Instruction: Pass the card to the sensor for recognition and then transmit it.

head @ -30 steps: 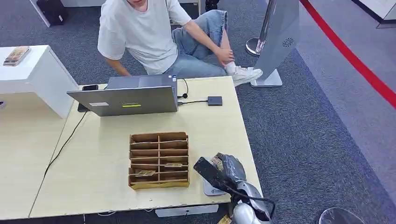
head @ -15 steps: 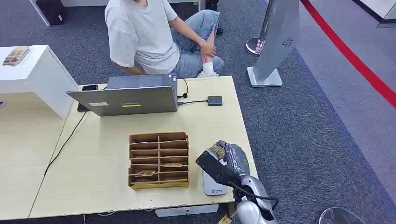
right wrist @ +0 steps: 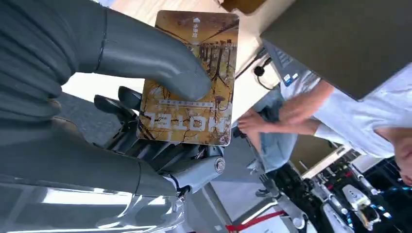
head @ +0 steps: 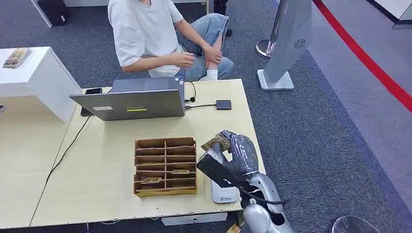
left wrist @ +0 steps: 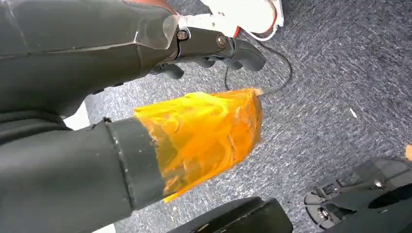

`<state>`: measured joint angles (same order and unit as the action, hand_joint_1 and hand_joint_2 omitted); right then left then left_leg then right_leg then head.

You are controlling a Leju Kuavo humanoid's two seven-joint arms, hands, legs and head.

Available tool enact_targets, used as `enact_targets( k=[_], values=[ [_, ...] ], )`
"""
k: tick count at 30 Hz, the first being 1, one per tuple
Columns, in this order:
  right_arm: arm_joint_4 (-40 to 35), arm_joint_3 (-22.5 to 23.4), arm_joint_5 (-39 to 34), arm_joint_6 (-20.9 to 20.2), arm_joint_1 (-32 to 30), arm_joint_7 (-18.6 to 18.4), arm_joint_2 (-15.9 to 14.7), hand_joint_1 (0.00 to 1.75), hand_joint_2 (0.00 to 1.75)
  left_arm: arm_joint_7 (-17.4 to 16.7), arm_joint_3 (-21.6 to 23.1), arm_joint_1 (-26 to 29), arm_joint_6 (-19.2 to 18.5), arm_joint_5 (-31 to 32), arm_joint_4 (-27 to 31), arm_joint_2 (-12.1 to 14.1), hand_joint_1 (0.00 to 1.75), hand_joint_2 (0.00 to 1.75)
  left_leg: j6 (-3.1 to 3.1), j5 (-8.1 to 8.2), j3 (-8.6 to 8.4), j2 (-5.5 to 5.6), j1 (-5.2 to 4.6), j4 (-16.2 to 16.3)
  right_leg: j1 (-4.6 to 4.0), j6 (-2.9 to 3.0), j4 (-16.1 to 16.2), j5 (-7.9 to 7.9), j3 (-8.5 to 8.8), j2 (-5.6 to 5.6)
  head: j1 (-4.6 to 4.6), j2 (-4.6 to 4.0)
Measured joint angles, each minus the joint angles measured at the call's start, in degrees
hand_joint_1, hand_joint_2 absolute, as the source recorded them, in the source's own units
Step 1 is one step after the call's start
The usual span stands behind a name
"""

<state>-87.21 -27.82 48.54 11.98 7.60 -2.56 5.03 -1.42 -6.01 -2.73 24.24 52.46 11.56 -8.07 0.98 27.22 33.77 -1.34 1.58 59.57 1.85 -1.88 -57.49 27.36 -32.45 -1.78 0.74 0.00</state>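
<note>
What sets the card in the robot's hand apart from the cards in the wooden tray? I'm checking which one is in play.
The card in the right hand is lifted above the table; the two cards in the tray, one and another, stand leaning in compartments. The held card is pinched under the thumb and tilted; the tray cards are untouched. All look brownish-gold; the held one reads HOTEL in the right wrist view.

Card (right wrist: 192,77): glossy printed plastic, autumn-tree pattern. Right hand (head: 232,156): smooth grey plastic, slight sheen. Organizer (head: 165,166): brown corrugated cardboard, matt. Table (head: 107,160): pale wood laminate, smooth. Laptop (head: 131,103): matt grey metal lid. Carpet (head: 320,141): rough grey-blue weave.
</note>
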Motion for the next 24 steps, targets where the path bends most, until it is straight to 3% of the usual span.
enact_targets(
  k=[14, 24],
  values=[
    [1.7, -3.9, 5.9, 2.7, 8.3, -1.2, 0.0, 1.75, 1.75, -0.8, 0.0, -0.5, -1.7, 3.6, 0.4, -0.1, 0.0, 0.0, 0.0, -0.02, 0.01, 0.0, 0.0, 0.0, 0.0, 0.0, 0.0, -0.01, 0.0, 0.0, 0.0, 0.0],
    [5.4, -6.6, 13.4, 5.5, 14.1, -4.5, 0.2, 1.75, 1.75, -0.9, 0.1, -0.8, -2.4, 5.4, 0.5, -0.5, 0.0, 0.0, 0.0, -0.02, 0.02, 0.0, 0.0, 0.0, 0.0, 0.0, 0.0, -0.01, 0.0, 0.0, 0.0, 0.0]
  ],
)
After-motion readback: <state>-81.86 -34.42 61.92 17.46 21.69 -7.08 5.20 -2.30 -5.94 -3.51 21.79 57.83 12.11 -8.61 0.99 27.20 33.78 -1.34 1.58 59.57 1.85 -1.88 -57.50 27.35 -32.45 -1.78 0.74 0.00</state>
